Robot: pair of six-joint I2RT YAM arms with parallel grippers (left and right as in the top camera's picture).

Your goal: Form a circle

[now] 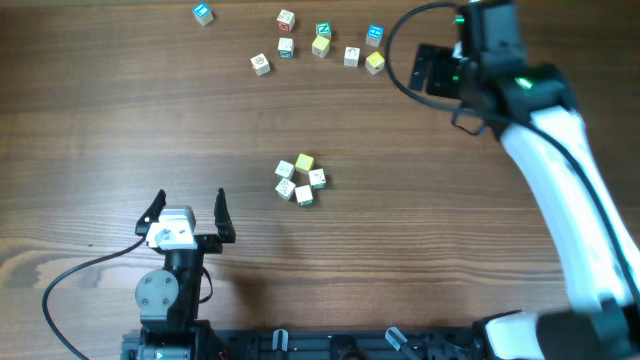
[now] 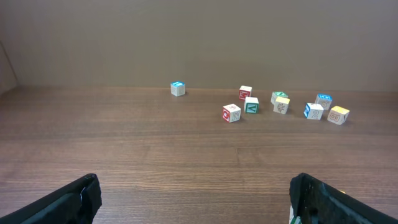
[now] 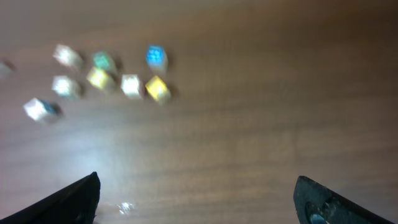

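The circle (image 1: 300, 180) is a tight ring of small white, pale yellow and green-edged cubes in the middle of the table. My left gripper (image 1: 188, 211) stands open to its lower left, a hand's width away, with nothing between its fingers. In the left wrist view, the left gripper (image 2: 196, 200) frames only bare wood and part of the ring shows behind the right finger. At the far right of the table, my right gripper (image 1: 428, 68) is open and empty, well away from the ring. The right wrist view is blurred, and there the right gripper (image 3: 196, 199) spans bare wood.
Several loose cubes (image 1: 320, 45) lie scattered along the far edge, some of them blue, with one blue cube (image 1: 203, 13) apart at the left. The same loose cubes (image 2: 281, 104) (image 3: 99, 78) show in both wrist views. A black cable (image 1: 70, 280) trails by the left arm's base.
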